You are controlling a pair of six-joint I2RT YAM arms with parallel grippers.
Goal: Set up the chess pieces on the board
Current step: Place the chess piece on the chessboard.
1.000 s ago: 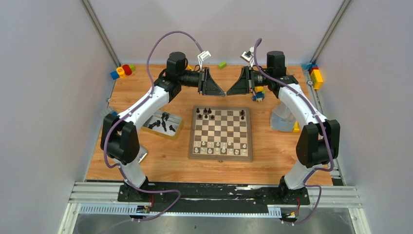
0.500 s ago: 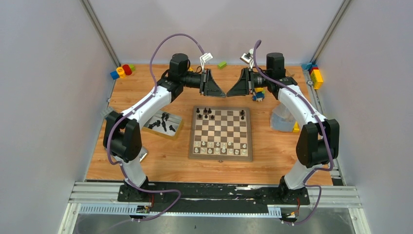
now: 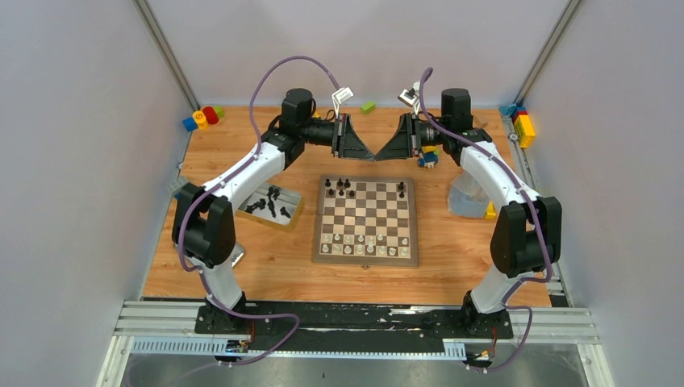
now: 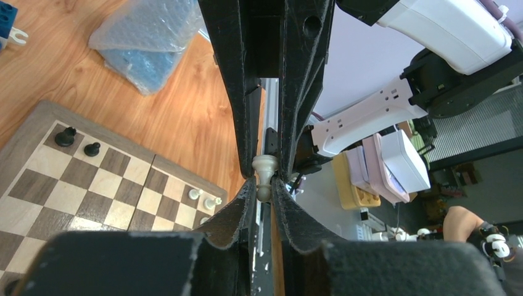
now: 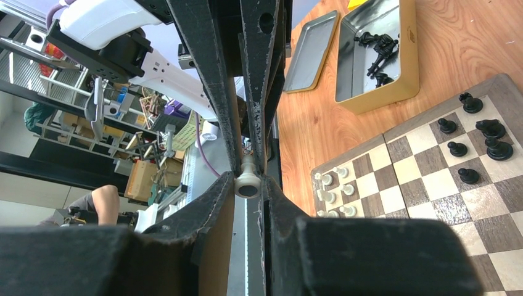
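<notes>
Over the last second our left arm has edged inward and its jaws have narrowed. Nearest us, the board [image 3: 367,260] carries pale pieces [image 3: 363,242] on its near rows and black pieces [image 3: 343,188] on the far row. A tin [image 3: 289,218] sits just left on the wooden table [image 3: 266,262]. Beyond, the left gripper [image 3: 364,151] and right gripper [image 3: 385,150] meet tip to tip, both pinching one pale piece [image 4: 264,176]. Toy blocks [image 3: 202,118] line the far edge below grey walls [image 3: 81,161].

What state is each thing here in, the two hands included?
White piece: in mid-air, gripped from both ends.
Left hand: shut on white piece.
Right hand: shut on white piece.
Board: partly set.
Tin: open, black pieces inside.
Lid: off, beside tin.
</notes>
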